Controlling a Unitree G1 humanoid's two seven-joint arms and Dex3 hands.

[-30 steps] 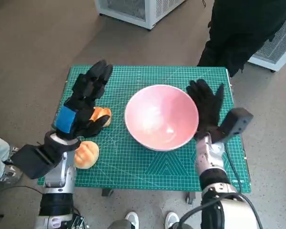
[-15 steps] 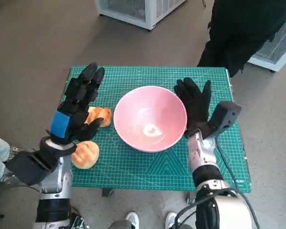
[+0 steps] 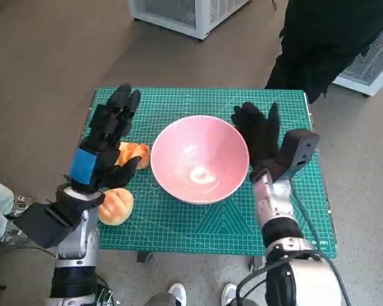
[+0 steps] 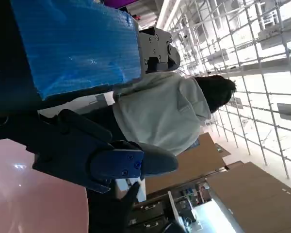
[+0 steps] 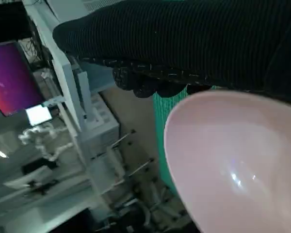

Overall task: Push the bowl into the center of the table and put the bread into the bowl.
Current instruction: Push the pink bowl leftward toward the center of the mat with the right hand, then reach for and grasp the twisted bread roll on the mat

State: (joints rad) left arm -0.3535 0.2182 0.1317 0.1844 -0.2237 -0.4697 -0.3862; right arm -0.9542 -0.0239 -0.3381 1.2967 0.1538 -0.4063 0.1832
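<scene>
A small table (image 3: 179, 223) covered by a green cutting mat stands on a brown floor. Your gloved right hand (image 3: 260, 137) lies flat and open against the pink bowl (image 3: 200, 158), now near centre. Your left hand (image 3: 105, 137) hovers spread and empty over one bread roll (image 3: 135, 153); another roll (image 3: 117, 205) sits nearer you. Push further and the bowl may knock that bread away.

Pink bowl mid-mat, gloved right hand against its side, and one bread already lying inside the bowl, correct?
Not the last part: the head view shows the pink bowl holding no bread; both bread pieces lie on the mat by the left hand. The right hand is at the bowl's side.
</scene>
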